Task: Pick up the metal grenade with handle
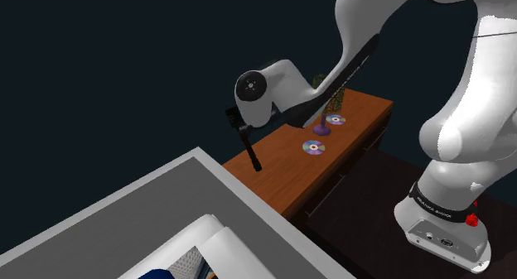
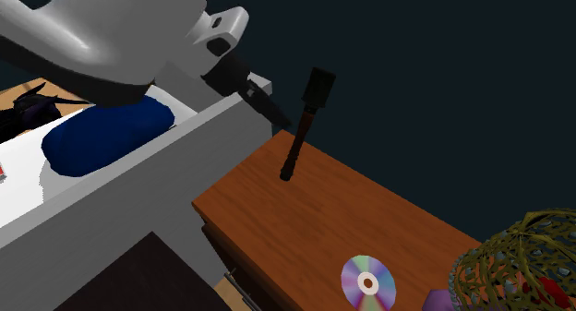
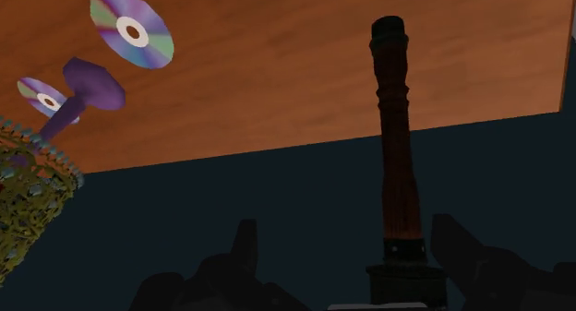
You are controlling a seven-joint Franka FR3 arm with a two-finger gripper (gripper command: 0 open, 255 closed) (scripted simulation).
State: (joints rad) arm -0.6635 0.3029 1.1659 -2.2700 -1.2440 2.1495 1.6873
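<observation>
White lettering rings the dark band at the arm's foot, above the stand (image 1: 443, 236), but it is too small to read; the two rainbow discs (image 1: 314, 147) (image 1: 335, 119) carry no writing.

The grenade (image 3: 395, 143) is a stick type: a squat black cylinder for a head, then a long, turned, dark reddish-brown handle ending in a black cap. It stands steeply tilted, head uppermost, over the brown wooden table (image 1: 282, 182). In the shoulder view it is at the table's 8 o'clock end, with the discs and a purple-based lamp (image 1: 321, 130) toward 2 o'clock from it. Whether the cap touches the wood cannot be told.

In the shoulder view the arm rises from the stand at 4 o'clock, arches over and reaches low toward 10 o'clock. The gripper (image 3: 349, 243) points across the handle with its fingers spread wide. The head sits between them, close against one finger and well clear of the other.
</observation>
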